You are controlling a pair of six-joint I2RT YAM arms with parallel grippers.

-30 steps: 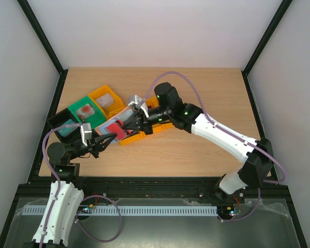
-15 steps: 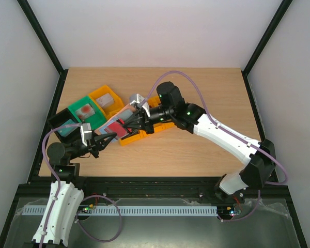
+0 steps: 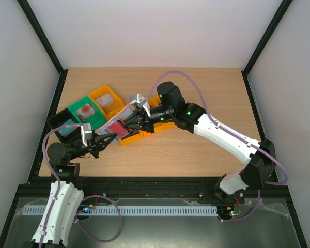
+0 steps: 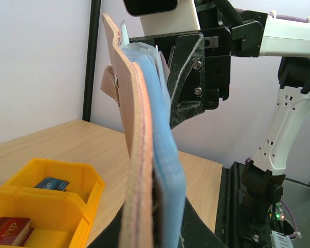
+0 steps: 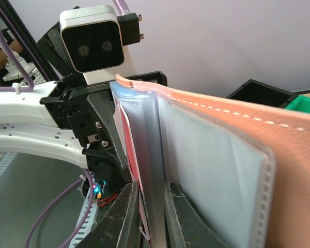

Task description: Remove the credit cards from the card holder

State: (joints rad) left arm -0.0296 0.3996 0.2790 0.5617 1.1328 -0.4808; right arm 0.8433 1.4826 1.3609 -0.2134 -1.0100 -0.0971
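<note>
card holder (image 3: pixel 115 125): running 8 to 2 o'clock
left claw (image 3: pixel 105 138): clamping its 8 o'clock end
right claw (image 3: pixel 129 123): pinching narrowly its 2 o'clock end

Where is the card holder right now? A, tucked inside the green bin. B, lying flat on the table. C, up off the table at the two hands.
C: the card holder is up on edge above the table, clamped by the left hand, with the right hand astride one inner sleeve.
</note>
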